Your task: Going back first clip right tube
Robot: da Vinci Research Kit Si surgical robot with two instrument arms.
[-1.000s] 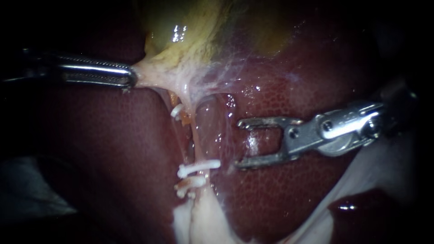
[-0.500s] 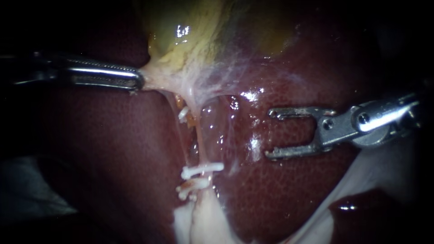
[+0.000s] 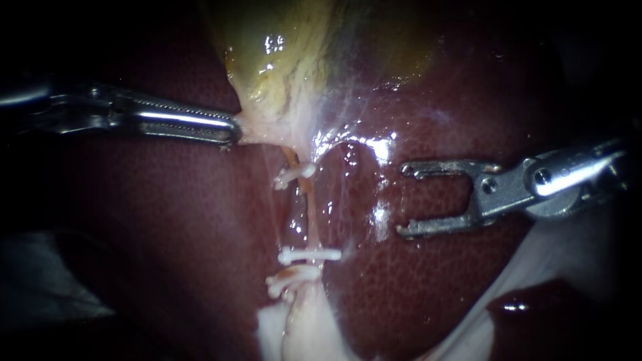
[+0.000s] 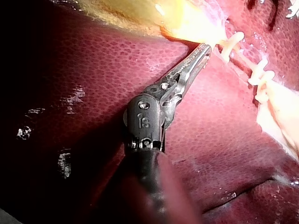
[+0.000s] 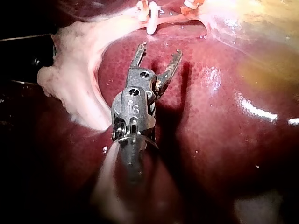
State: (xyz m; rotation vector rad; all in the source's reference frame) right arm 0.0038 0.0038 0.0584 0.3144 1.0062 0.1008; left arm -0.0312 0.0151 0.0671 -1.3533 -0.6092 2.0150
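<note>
My left instrument (image 3: 233,134) comes in from the left, its jaws shut on the pale neck of the yellow gallbladder (image 3: 281,60). Below that grip a thin orange tube (image 3: 311,214) runs down over the liver. It carries a white clip (image 3: 294,175) near its top and two more clips (image 3: 309,255) lower down. My right instrument (image 3: 404,200) hovers over the liver to the right of the tube, jaws open and empty, well apart from the clips. In the left wrist view the jaws (image 4: 204,50) hold the gallbladder edge. The right wrist view shows open jaws (image 5: 159,50) short of a clip (image 5: 152,22).
Dark red liver (image 3: 435,287) surrounds the tube on both sides. Pale fatty tissue (image 3: 301,327) lies below the lower clips, and a whitish flap (image 3: 562,254) sits under my right instrument's shaft.
My right instrument drew back to the right, away from the tube, then held still. My left instrument shifted right with the gallbladder neck, and the tube now hangs straighter.
</note>
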